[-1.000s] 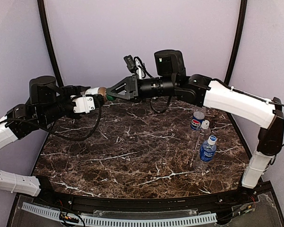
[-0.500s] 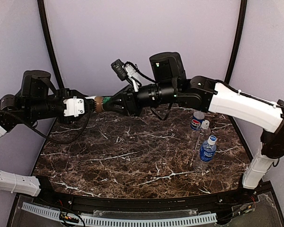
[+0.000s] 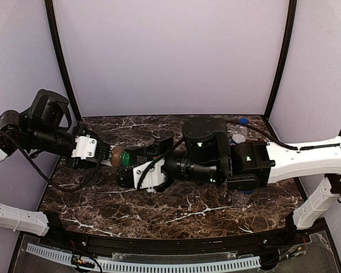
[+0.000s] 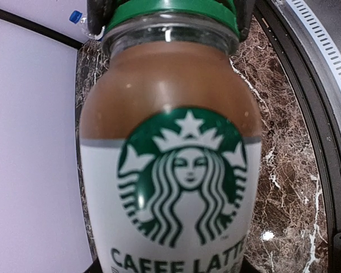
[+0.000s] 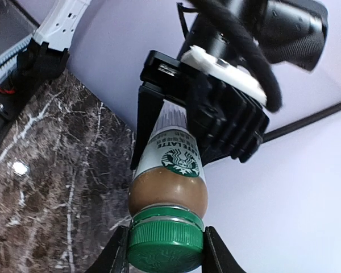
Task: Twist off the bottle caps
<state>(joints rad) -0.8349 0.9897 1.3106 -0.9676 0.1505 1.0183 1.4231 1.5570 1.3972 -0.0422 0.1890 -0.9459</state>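
Under the green cap [image 5: 165, 244], bottle [image 4: 176, 187] holds brown liquid [image 4: 170, 85].

At 6 o'clock, green cap [image 5: 165, 245] pinched between the dark fingers [image 5: 115, 257] of the right gripper [image 5: 165, 253], one pressed to each side of the ribbed rim. Seated on the neck of the brown-filled bottle [image 5: 167, 193], neck nearest the lens, body running away toward 12 o'clock. White label [image 5: 171, 149] with a round green logo around the far half. Far end clasped in the left gripper [image 5: 184, 133], black fingers [image 5: 148, 125] either side, white plate [image 5: 221, 65] at 1 o'clock. Thick black cable [image 5: 256, 68] looping across at 1 o'clock. Dark veined marble table [image 5: 45, 170] at 9 o'clock, white arm segment [image 5: 62, 23] at 11 o'clock, pale purple wall [image 5: 307, 199] from 3 to 5 o'clock.
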